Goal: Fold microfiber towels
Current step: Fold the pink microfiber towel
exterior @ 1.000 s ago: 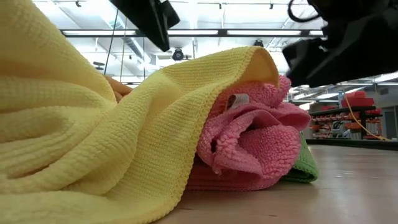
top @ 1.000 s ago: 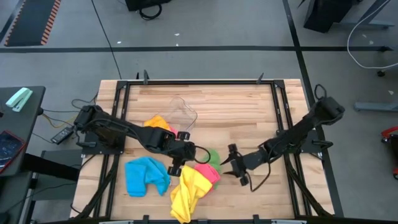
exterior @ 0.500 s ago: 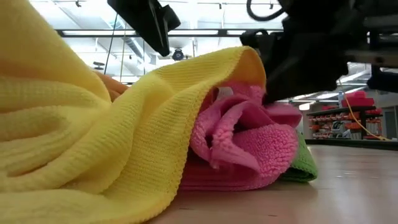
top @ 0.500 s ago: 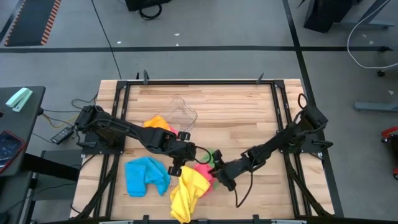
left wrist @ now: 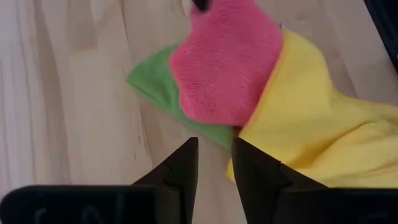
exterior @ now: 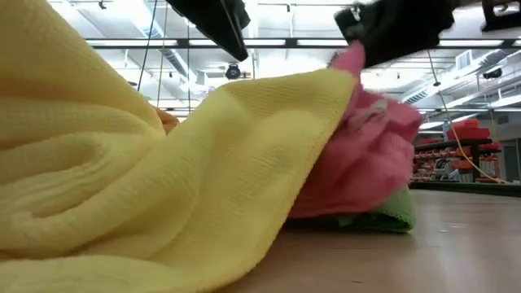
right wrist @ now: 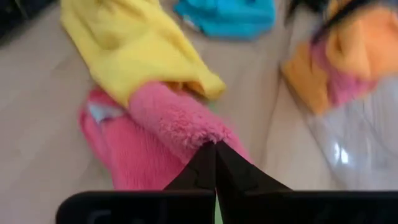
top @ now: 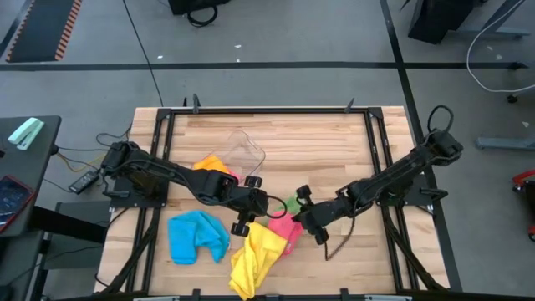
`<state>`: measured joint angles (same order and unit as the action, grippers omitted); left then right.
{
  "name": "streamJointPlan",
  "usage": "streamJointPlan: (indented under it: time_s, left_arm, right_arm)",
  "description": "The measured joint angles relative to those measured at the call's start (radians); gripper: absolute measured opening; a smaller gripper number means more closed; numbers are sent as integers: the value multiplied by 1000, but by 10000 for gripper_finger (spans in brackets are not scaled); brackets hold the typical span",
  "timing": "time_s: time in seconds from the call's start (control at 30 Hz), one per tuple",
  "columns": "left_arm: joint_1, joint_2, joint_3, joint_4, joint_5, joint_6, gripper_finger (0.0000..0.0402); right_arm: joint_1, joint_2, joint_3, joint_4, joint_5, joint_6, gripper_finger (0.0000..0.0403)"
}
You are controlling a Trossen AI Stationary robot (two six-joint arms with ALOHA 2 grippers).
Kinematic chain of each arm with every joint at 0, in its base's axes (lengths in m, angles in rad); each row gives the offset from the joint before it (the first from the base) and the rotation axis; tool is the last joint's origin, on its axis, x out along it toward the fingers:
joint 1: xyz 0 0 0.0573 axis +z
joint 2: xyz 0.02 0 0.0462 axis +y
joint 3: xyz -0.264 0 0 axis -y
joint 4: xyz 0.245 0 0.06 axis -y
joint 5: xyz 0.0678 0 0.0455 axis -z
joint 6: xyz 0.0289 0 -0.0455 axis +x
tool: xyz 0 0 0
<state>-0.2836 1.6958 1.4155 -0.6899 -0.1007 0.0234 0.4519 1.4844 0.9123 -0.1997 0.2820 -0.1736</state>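
Observation:
A pink towel (top: pixel 285 227) lies in a small heap with a green towel (top: pixel 289 203) under its far edge and a yellow towel (top: pixel 256 257) draped over its near left side. My right gripper (right wrist: pixel 215 147) is shut on the pink towel. My left gripper (left wrist: pixel 215 149) hovers just left of the heap, above the table. Its fingers stand a narrow gap apart with nothing between them. A blue towel (top: pixel 197 236) lies crumpled at the near left. An orange towel (top: pixel 213 165) lies farther back, beside the tub. My right gripper pinches a raised fold of the pink towel (right wrist: pixel 194 132) between its two fingertips. It comes from the table's right side, slanting down. The pinched part (exterior: pixel 352 59) is lifted. The rest of the towel hangs slack onto the green towel and the table.
A clear plastic tub (top: pixel 246 150) stands behind the towels at the table's middle. Bare wood (top: pixel 334 150) spreads to the right and far side. A black frame (top: pixel 376 167) runs along the table's edges.
My right gripper went left to the heap, shut on the pink towel, then drew back up and toward the right. The pinched pink fold has risen out from under the yellow towel's edge, while the towel's lower part stays down. My left gripper has hardly moved.

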Motion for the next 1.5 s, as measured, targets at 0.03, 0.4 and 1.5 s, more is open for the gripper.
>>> streamJointPlan:
  time_s: [0.03,0.4,1.5]
  left_arm:
    - [0,0,0,-4,0,-4,107]
    - [32,0,1,84,-45,4,108]
    - [96,106,2,183,90,95,108]
  right_arm:
    - [1,-5,-1,-51,19,18,4]
    - [14,-164,-9,-288,172,158,2]
    - [-31,-267,-201,-324,101,365,208]
